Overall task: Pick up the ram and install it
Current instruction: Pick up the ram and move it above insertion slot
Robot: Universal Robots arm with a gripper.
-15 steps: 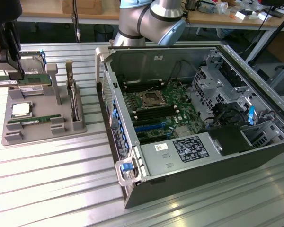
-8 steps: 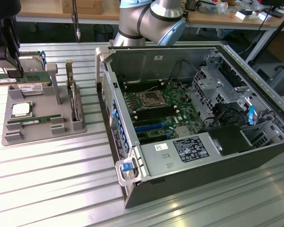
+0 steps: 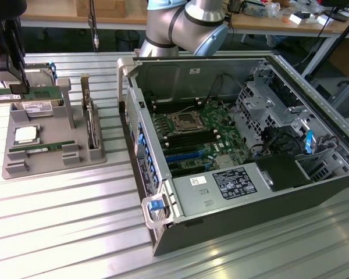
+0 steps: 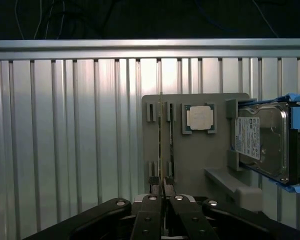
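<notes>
Up at 10 o'clock, gripper [image 3: 16, 86]: hangs over the back-left of the tray. Jaws are nearly shut and pinch a thin board edge-on, with the fingers [image 4: 151, 210] pressed to both of its faces.
ram [image 3: 1, 92]: in the gripper and clear of the tray, as far as I can tell. In the exterior view it pokes out toward 9 o'clock from the fingertips. In the wrist view it's a thin line running out from between the fingers.
tray [image 3: 49, 167]: grey fixture at 9 o'clock of the case, with the hard drive [image 3: 38, 107] at its back.
tray contents: CPU [image 3: 25, 135] at centre-left. A second green stick [image 3: 43, 148] lies in its holder at about 5 o'clock of the CPU.
case [image 3: 232, 229]: open, side panel off, well apart from the gripper.
motherboard [image 3: 212, 145]: exposed and nothing over it.
DIMM slots [image 3: 167, 107]: black rows at roughly 11 and 5 o'clock of the CPU socket [image 3: 183, 122]. They look free; can't tell the latch state.
step: my read is grasp done, install not started.
install needs: stick's long edge parallel to a free slot and square to the board. Notch matched to the slot. Even downward push along the full length. Clearance from the case wall and cables.
</notes>
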